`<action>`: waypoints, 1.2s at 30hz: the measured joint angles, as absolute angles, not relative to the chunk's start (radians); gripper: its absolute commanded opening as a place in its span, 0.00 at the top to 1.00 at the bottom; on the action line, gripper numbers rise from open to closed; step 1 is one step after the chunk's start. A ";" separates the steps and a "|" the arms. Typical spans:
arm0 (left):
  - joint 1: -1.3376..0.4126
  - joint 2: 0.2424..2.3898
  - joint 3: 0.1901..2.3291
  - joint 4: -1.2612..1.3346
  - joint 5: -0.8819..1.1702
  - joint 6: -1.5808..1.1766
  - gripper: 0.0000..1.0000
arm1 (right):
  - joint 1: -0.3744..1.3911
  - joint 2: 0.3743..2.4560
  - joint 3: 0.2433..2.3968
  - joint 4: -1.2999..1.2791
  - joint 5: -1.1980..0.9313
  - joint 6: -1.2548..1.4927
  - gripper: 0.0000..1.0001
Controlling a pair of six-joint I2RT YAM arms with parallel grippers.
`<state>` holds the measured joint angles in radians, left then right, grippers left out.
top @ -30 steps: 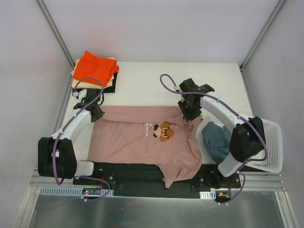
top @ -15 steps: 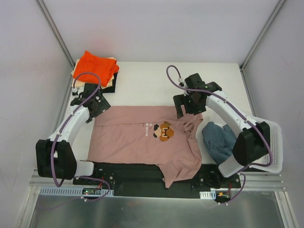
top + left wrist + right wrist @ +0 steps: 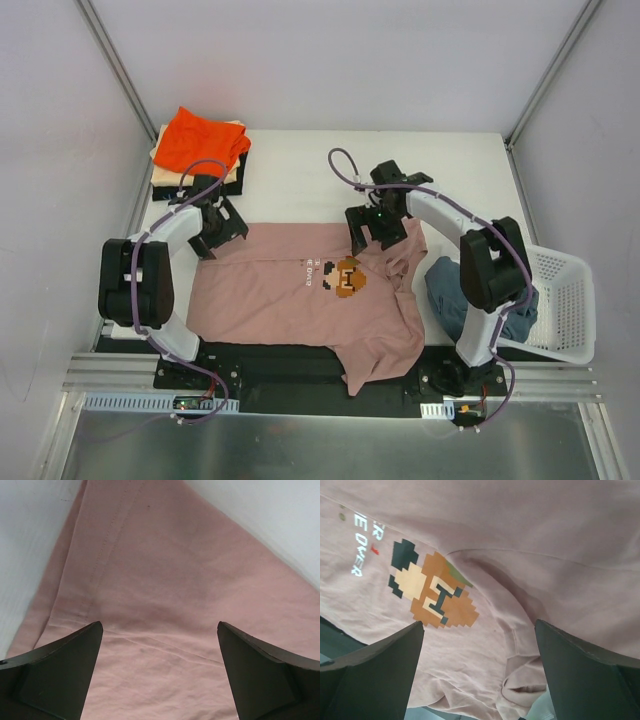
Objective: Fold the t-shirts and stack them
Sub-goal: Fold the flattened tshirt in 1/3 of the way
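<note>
White mesh basket (image 3: pixel 568 300) sits at tabletop (image 3: pixel 300 170) right edge, toward near corner. Black mat (image 3: pixel 270 362) lines near edge.

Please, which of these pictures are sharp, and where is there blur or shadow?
Top external: evenly lit, sharp across the pink t-shirt. Left wrist: hem stitching sharp, the dark fingertips nearly featureless. Right wrist: the pixel print clear, a shadowed fold beside it.

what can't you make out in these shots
Top external: how many shirts are in the pile under the orange tee, which covers most of it.
Top external: blue tee, crossed by the right arm.
Right wrist: white lettering on the pink tee, partly cut off by the frame edge.
</note>
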<state>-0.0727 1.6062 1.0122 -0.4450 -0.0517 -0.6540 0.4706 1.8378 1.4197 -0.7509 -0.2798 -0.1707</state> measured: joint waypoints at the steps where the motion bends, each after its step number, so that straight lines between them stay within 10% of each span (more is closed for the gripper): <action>1: -0.069 1.616 1.012 -0.445 -0.048 -0.654 0.01 | 0.475 1.855 1.419 -0.751 -0.281 -0.174 0.03; 21: -0.018 1.630 0.967 -0.422 -0.037 -0.645 0.01 | 0.733 1.640 1.195 -0.782 -0.436 -0.221 0.03; 36: 0.031 1.629 0.966 -0.422 -0.044 -0.649 0.01 | 0.408 1.643 1.246 -0.795 -0.048 0.002 0.01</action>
<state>0.0307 1.6287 0.9661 -0.4225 -0.0437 -0.6487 0.4080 1.6428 1.2457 -0.7948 -0.0479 0.0017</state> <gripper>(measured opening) 0.993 0.987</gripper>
